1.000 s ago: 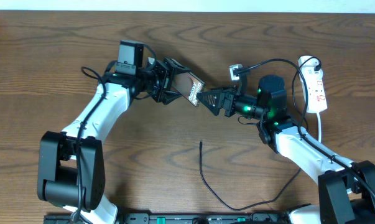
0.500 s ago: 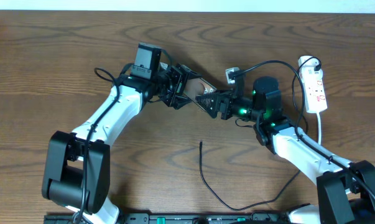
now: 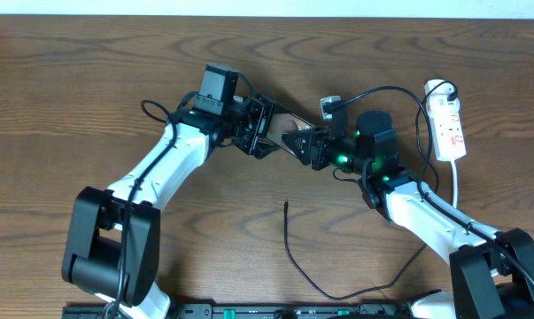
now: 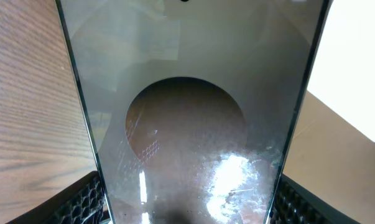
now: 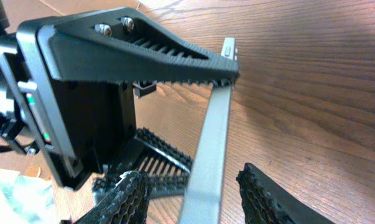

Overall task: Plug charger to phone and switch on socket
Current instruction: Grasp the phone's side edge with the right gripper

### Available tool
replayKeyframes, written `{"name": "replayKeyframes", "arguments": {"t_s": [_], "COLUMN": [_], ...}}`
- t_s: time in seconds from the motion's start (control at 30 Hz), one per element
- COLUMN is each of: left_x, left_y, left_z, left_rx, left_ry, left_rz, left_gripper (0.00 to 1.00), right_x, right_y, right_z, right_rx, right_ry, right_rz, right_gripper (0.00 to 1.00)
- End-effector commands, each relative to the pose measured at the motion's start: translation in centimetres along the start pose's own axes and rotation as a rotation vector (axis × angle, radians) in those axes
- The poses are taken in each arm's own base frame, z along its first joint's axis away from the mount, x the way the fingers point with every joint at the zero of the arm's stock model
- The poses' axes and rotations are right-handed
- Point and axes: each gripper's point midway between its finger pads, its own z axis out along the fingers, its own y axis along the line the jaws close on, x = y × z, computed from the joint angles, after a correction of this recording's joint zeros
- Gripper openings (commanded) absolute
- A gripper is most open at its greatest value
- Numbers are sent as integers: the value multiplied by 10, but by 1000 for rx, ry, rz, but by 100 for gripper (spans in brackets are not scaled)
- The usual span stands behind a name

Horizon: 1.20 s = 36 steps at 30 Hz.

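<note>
Left arm has swung right since a second ago, closing the gap to the right arm. Phone showed its lettering to the overhead view then and still has its flat face turned up to it now.

- left gripper: clamped on the phone, held up off the table. In the left wrist view the phone's face fills the frame, round brown patch in the middle, fingers at both lower corners.
- right gripper: jaws apart, one either side of the phone's thin edge. Its fingers aren't pinching yet, and there's a visible gap on one side. Looks like a handover or a two-handed steadying, my read only.
- charger: lies loose on the table, nobody holding it. Plug tip is bare, nearer the robot than both grippers and well apart from the phone.
- socket: far right by the right arm, no gripper near it. Switch state is too small to read.

Progress: neither step is done. Still to do: pick up the cable, seat the tip in the phone's port, flip the switch. I'd call it early.

Containers: none on the table. Whether the charger's other end sits in the socket's outlets, can't tell from overhead.
</note>
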Motion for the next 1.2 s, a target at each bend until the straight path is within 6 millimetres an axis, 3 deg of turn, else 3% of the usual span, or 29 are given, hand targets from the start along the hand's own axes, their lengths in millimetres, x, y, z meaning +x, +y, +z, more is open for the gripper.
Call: {"name": "replayKeyframes", "arguments": {"t_s": [0.0,0.43,0.47,0.53,0.57,0.6,0.63,0.8,0.93,1.03,1.17], "left_x": [14,20,19,19,18,18,17,15,27,43,51], "left_y": [-7,-6,-6,-6,-6,-6,-6,-6,-8,-22,-41], "left_z": [2,5,5,5,5,5,5,5,4,-1,-13], "left_rx": [9,4,3,3,3,3,3,4,13,71,154], "left_ry": [31,40,37,34,30,27,21,13,83,184,255], "left_rz": [13,23,23,24,24,24,23,24,44,121,187], "left_gripper": [7,8,17,57,72,85,88,91,91,91,91], "right_x": [2,7,7,7,7,7,6,5,-4,-15,-28], "right_y": [1,-7,-6,-6,-6,-6,-7,-7,-12,-29,-48], "right_z": [1,1,1,1,1,1,1,1,-3,-12,-24], "right_rx": [2,37,37,37,36,36,37,36,44,94,131], "right_ry": [3,18,18,18,18,18,18,11,-17,-62,-108], "right_rz": [-15,7,7,7,7,7,8,24,32,101,179], "right_gripper": [43,8,6,3,2,1,1,1,1,1,1]}}
